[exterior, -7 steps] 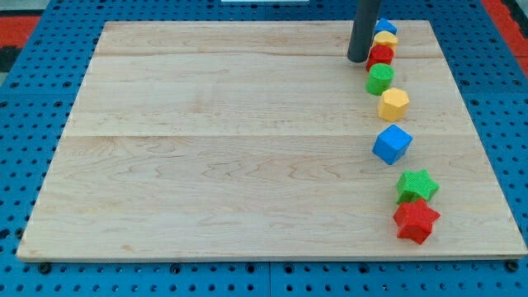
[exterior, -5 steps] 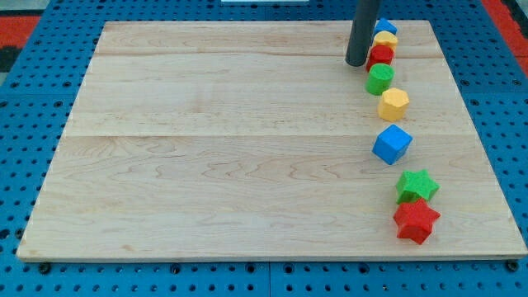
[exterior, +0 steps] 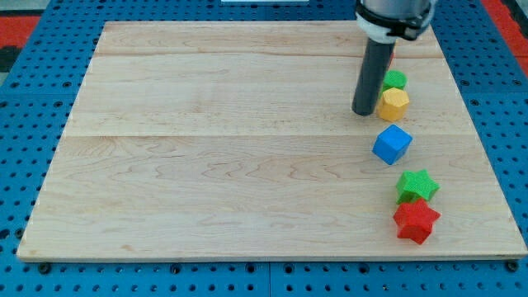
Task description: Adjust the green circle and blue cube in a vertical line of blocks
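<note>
My tip rests on the wooden board just left of the yellow hexagon block, above and left of the blue cube. The green circle shows partly behind the rod, right of it and above the yellow hexagon. The blocks run in a rough vertical line along the board's right side. A sliver of a red block shows behind the rod; the blocks above it are hidden by the arm.
A green star and a red star sit touching near the board's lower right. The board lies on a blue pegboard table.
My tip has moved down the view from beside the top blocks to beside the yellow hexagon. The green circle has shifted a little right. The arm now hides the top blocks.
</note>
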